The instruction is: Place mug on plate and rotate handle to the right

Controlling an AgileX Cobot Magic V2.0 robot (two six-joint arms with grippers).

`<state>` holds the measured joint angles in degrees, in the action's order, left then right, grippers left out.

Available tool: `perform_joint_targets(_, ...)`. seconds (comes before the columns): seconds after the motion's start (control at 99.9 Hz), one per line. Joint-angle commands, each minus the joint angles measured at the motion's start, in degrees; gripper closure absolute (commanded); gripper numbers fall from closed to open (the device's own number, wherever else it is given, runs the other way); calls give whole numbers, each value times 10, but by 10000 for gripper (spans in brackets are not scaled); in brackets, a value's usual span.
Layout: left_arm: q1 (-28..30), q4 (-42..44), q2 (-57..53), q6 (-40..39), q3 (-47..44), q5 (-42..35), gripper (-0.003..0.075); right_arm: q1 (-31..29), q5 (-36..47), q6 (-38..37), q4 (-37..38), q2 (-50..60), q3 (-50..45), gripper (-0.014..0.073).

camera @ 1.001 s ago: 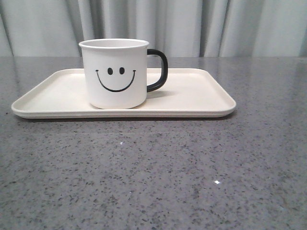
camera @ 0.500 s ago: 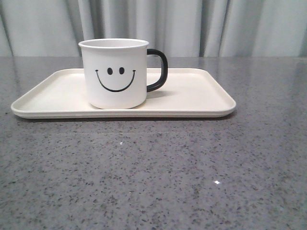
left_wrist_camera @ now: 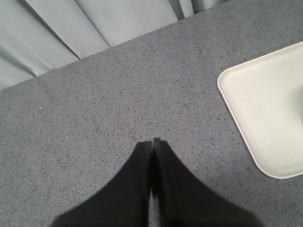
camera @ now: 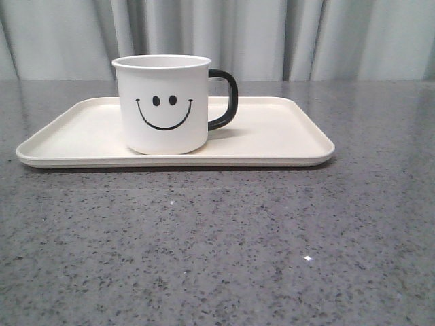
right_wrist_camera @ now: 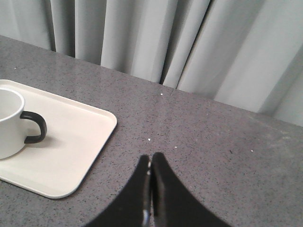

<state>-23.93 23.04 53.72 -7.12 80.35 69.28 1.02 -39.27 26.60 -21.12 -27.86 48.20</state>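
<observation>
The white mug (camera: 163,105) with a black smiley face stands upright on the cream plate (camera: 272,136), left of the plate's middle. Its black handle (camera: 226,100) points right. The right wrist view shows the mug (right_wrist_camera: 9,123), its handle (right_wrist_camera: 35,126) and the plate (right_wrist_camera: 71,142). Two corners of the plate (left_wrist_camera: 265,104) appear in the left wrist view. My left gripper (left_wrist_camera: 151,142) is shut and empty over bare table, off the plate's left end. Off the plate's right end, my right gripper (right_wrist_camera: 150,157) is shut and empty too. Neither gripper shows in the front view.
The plate rests on a grey speckled table (camera: 217,244). Pale grey curtains (camera: 272,34) hang behind the table's far edge.
</observation>
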Motion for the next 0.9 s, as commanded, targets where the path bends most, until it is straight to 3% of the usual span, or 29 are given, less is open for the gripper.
perform_joint_targets(0.0,-1,9,-24,-7,12,-34,740,1,38,5,-3,-3,13,652)
perform_joint_targets(0.1,0,20,-71,-3,-7,-86,740,1,38,5,-3,-3,13,652)
perform_joint_targets(0.24,23,-20,-170,-5,-104,-265,740,1,38,5,-3,-3,13,652)
perform_joint_targets(0.39,73,-81,-283,-7,-298,-492,740,1,38,5,-3,-3,13,652)
perform_joint_targets(0.571,134,-230,-391,-7,-545,-712,740,1,38,5,-3,-3,13,652)
perform_joint_targets(0.711,146,-295,-462,-7,-689,-811,740,1,38,5,-3,-3,13,652)
perform_joint_targets(0.891,151,-286,-529,0,-776,-828,740,1,38,5,-3,-3,13,652)
